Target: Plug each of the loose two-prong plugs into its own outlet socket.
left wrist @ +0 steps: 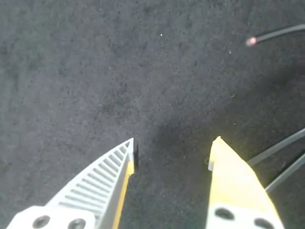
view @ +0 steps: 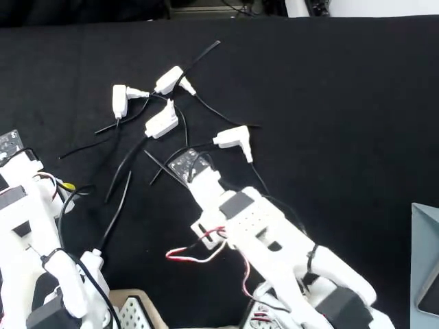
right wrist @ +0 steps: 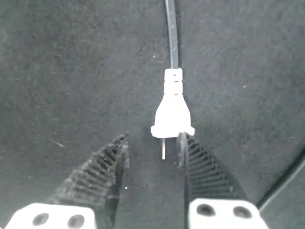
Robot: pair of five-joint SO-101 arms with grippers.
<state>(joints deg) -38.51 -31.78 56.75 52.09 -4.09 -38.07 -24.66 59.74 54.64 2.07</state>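
Right gripper (right wrist: 153, 137) at plug (right wrist: 172, 114)
Partly open, straddling its prongs (right wrist: 163, 150), likely to grasp; left gripper (left wrist: 174, 140) wide over worktop (left wrist: 95, 71).

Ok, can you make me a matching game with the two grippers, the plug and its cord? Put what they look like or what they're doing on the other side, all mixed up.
Things:
1. left gripper
2. right gripper
3. plug
4. cord

Descriptions:
A. black and thin
B. open, with the plug right in front of it
C. white, lying on the cloth
D. open, yellow on one side, above bare cloth

Pairs: 1-D, 2-B, 3-C, 4-A.
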